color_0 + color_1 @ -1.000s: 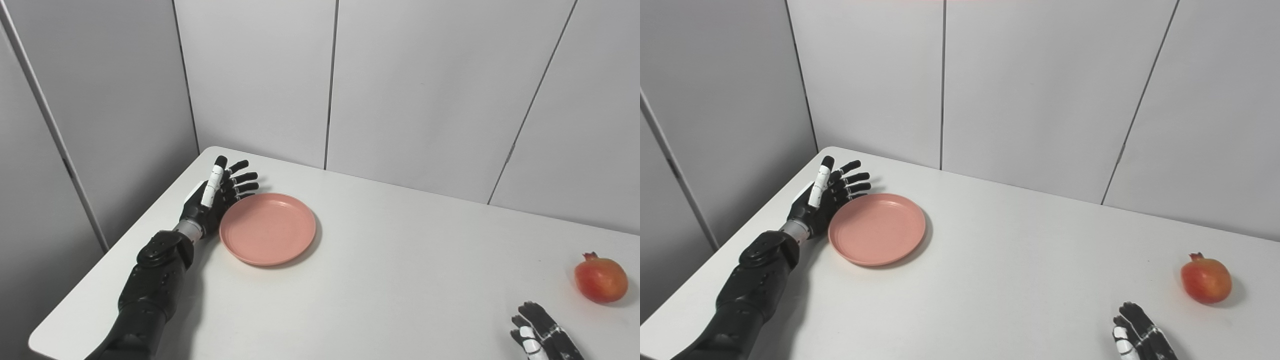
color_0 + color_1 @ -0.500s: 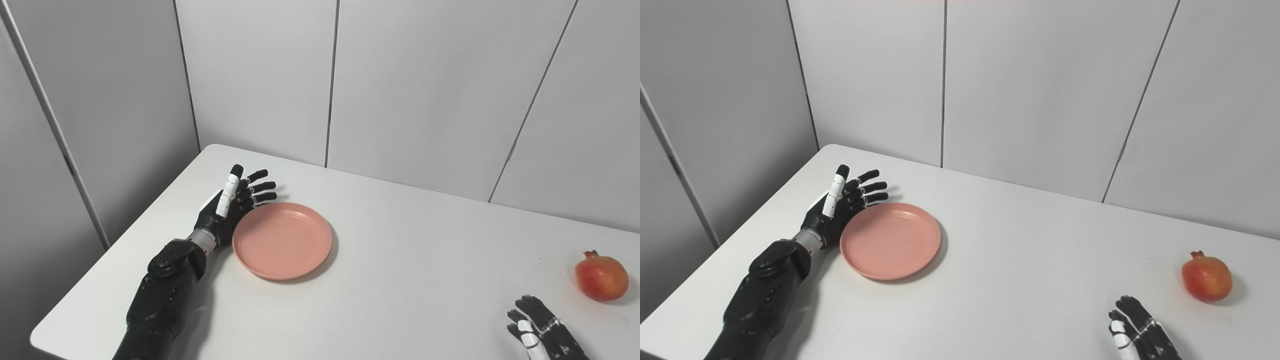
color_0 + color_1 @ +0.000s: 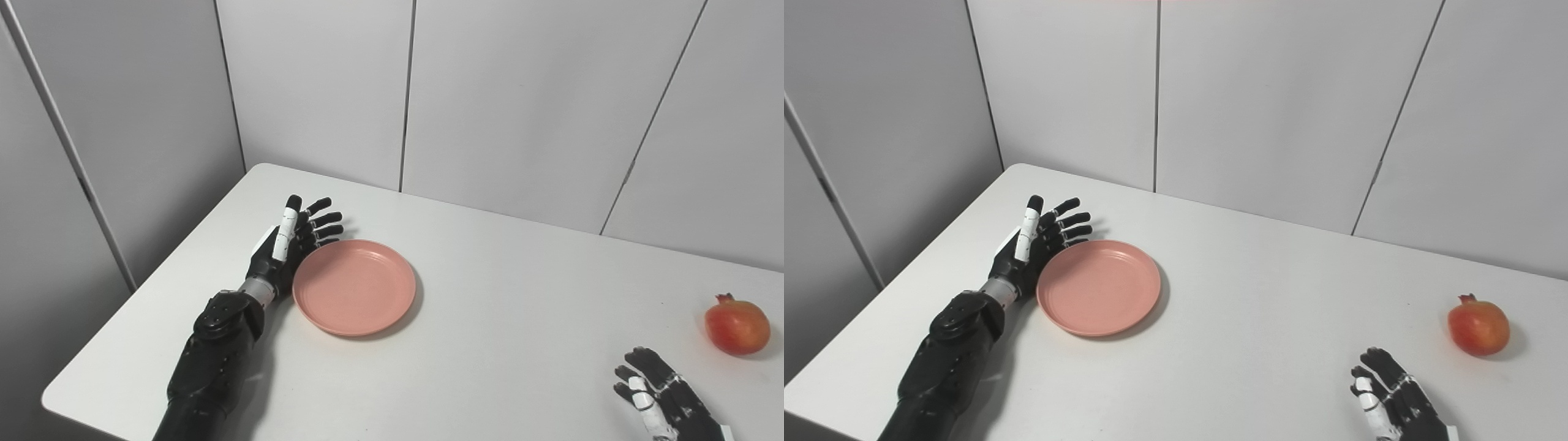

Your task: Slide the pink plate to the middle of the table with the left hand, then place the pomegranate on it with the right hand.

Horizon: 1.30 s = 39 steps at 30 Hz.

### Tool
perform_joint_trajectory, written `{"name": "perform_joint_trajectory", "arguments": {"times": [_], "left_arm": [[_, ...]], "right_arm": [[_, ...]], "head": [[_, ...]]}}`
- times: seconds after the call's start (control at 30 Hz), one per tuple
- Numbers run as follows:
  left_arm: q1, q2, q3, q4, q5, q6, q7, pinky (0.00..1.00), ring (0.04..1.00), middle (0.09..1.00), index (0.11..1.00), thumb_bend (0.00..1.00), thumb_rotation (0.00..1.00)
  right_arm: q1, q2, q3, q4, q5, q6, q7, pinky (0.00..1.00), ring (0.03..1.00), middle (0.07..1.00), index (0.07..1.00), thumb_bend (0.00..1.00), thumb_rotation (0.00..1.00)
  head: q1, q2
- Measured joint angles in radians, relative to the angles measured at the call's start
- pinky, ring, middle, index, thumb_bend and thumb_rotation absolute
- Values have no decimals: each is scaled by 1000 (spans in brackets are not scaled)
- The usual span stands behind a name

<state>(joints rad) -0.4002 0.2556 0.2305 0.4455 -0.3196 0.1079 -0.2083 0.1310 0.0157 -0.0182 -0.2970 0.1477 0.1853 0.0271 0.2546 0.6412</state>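
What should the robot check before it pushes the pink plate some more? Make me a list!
1. Left hand open, beside the pink plate, against its left rim: ok.
2. Plate flat on the table: ok.
3. Plate at the table's middle: not ok, it sits toward the left.
4. Path to the middle free of things: ok.
5. Pomegranate out of the way, near the right edge: ok.
6. Right hand open, holding nothing, low at the front: ok.

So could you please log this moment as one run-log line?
phase: plate slide | left hand: open, against pink plate left rim | right hand: open, idle | pomegranate: on table, untouched
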Motion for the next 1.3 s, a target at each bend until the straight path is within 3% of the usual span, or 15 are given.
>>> {"name": "perform_joint_trajectory", "arguments": {"times": [0.33, 0.67, 0.83, 1.1, 1.3], "left_arm": [[23, -90, -2, -125, 52, 98, 151, 780, 797, 826, 871, 765, 1000], [37, -103, -4, -214, 19, 216, 152, 771, 803, 820, 873, 754, 1000], [53, -104, -30, -262, 20, 275, 153, 729, 773, 790, 859, 744, 1000], [63, -118, -54, -294, 17, 301, 153, 732, 767, 779, 863, 760, 1000], [71, -139, -60, -315, 18, 311, 154, 735, 768, 785, 868, 780, 1000]], "right_arm": [[-1, 7, 11, -1, -14, 1, -9, 723, 744, 765, 676, 546, 387], [-4, 14, 61, -5, -63, 2, -18, 715, 753, 756, 640, 608, 420], [-4, 17, 85, -8, -93, 5, -31, 702, 741, 747, 639, 550, 424], [-6, 24, 119, -28, -129, 25, -46, 674, 717, 732, 622, 581, 444], [-7, 26, 130, -28, -139, 36, -63, 667, 713, 725, 619, 593, 453]], "head": [[-21, 5], [-129, 26], [-158, 32], [-215, 43], [-218, 43]]}}
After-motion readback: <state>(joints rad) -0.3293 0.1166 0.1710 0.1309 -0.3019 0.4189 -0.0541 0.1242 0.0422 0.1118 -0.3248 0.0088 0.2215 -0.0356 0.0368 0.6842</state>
